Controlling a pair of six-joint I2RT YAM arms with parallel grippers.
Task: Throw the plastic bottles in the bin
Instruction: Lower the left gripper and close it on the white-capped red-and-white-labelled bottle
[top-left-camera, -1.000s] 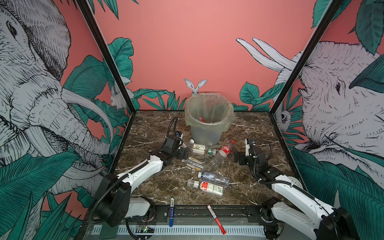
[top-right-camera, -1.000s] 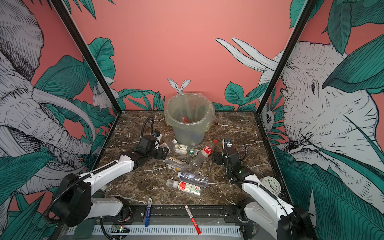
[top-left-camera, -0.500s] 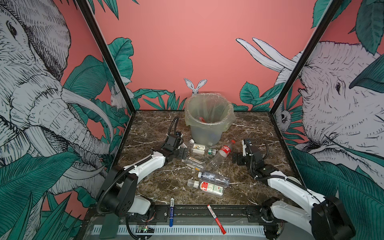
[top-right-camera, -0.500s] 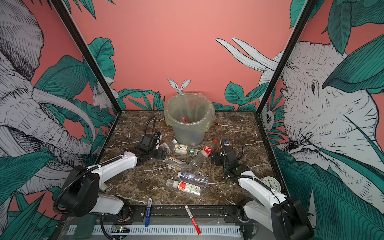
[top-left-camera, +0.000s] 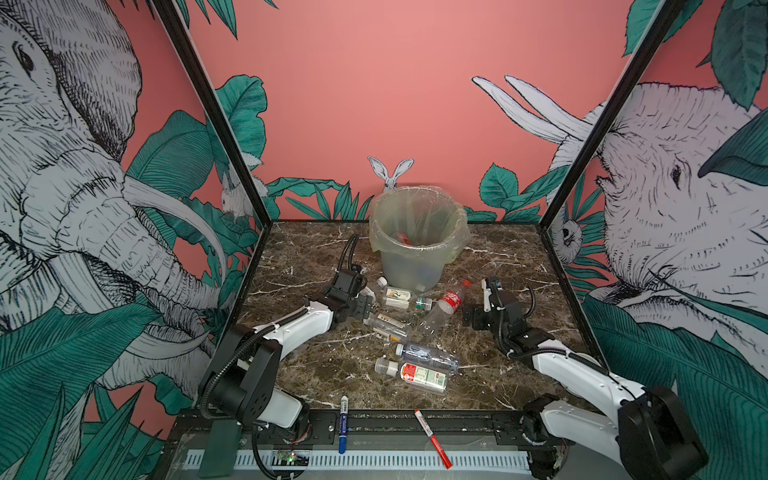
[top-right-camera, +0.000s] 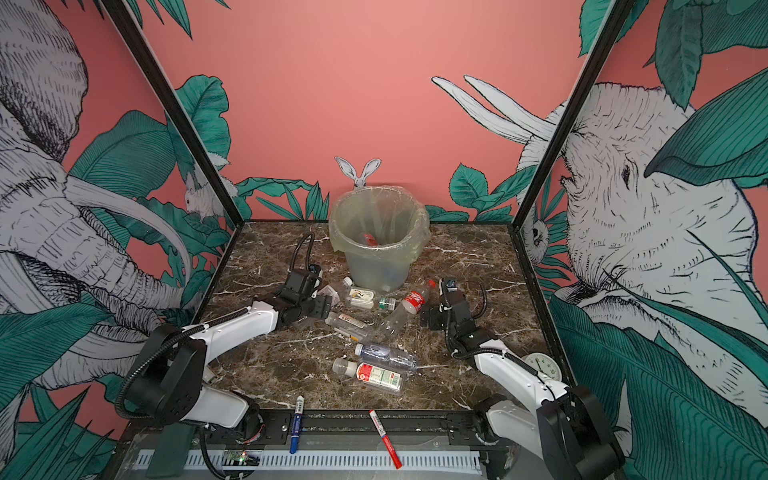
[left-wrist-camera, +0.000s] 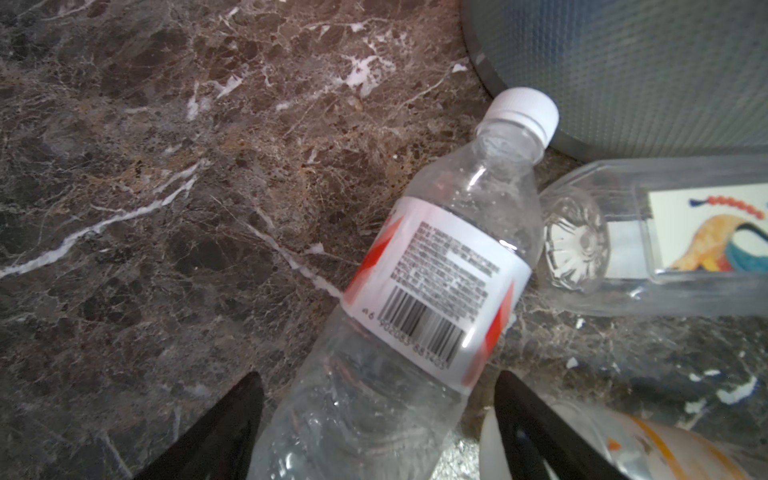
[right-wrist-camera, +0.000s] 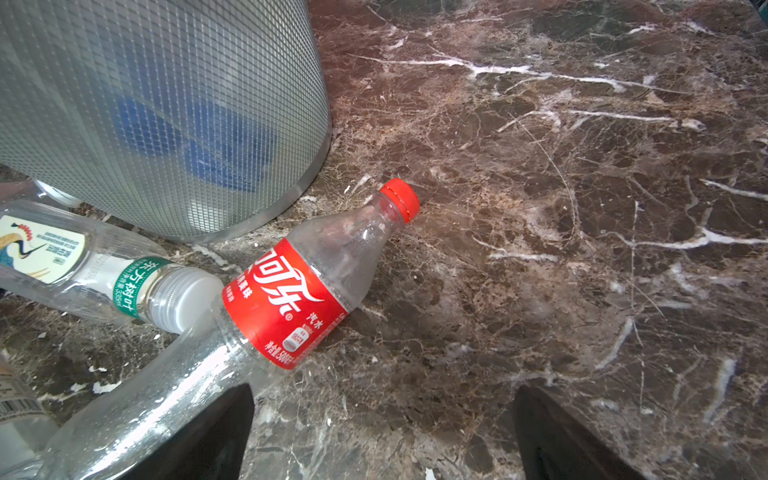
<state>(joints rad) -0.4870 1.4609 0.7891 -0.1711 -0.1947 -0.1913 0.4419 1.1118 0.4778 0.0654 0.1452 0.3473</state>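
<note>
Several plastic bottles lie on the marble in front of the bin (top-left-camera: 415, 257). My left gripper (left-wrist-camera: 376, 415) (top-left-camera: 365, 298) is open and straddles a clear bottle with a white cap and a white and red label (left-wrist-camera: 436, 266) (top-left-camera: 380, 282). A small gap shows at each finger. That bottle's cap rests against the bin's base (left-wrist-camera: 623, 75). My right gripper (right-wrist-camera: 382, 432) (top-left-camera: 473, 305) is open over bare marble, just beside the red-capped cola bottle (right-wrist-camera: 291, 307) (top-left-camera: 451, 301). More bottles sit inside the bin.
A square crane-label bottle (top-left-camera: 399, 296) lies between the two grippers. Three more bottles (top-left-camera: 388, 326) (top-left-camera: 428, 357) (top-left-camera: 419, 374) lie nearer the front. A blue marker (top-left-camera: 343, 424) and a red marker (top-left-camera: 432, 436) rest on the front rail. A small clock (top-right-camera: 542, 365) stands at the right.
My left arm has sunk lower, bringing its jaws around the white-capped bottle. My right gripper has edged slightly left toward the cola bottle. The bottles have not moved.
</note>
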